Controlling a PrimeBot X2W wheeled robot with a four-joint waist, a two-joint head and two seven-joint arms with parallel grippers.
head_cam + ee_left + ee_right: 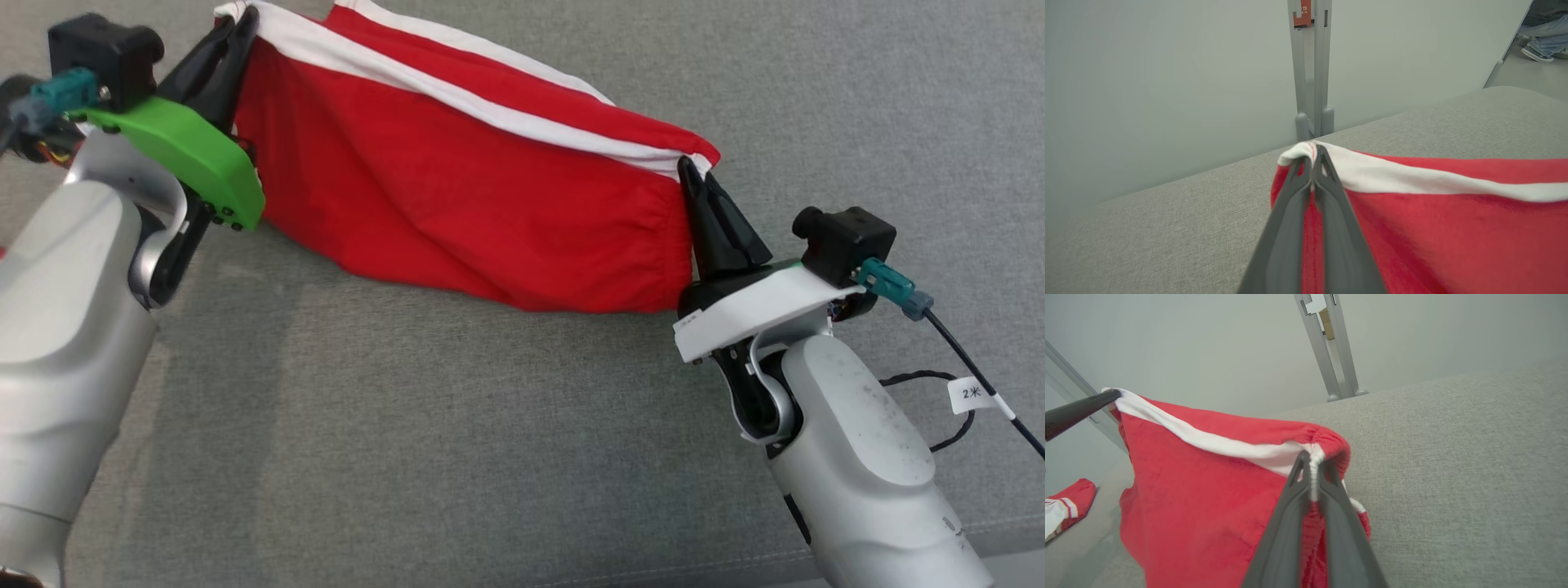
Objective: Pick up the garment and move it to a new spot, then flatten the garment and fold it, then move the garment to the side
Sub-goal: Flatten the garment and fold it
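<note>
**Red Garment Stretched Between Two Shut Claws**

The red garment (457, 188) with its white band hung spread over the grey upholstered surface (408, 441), towards that surface's far edge. The left gripper (238, 23) was clamped shut on the band's left corner, the white cloth bunched over its tips. The right gripper (690, 167) was likewise closed tight, pinching the gathered right corner of the same band. The band ran taut between them, the left corner held farther away, and the red cloth sagged below in loose folds. Whether the lower hem touched the upholstery could not be told. A second red-and-white garment (1069, 502) lay apart, off past the left side.
</note>
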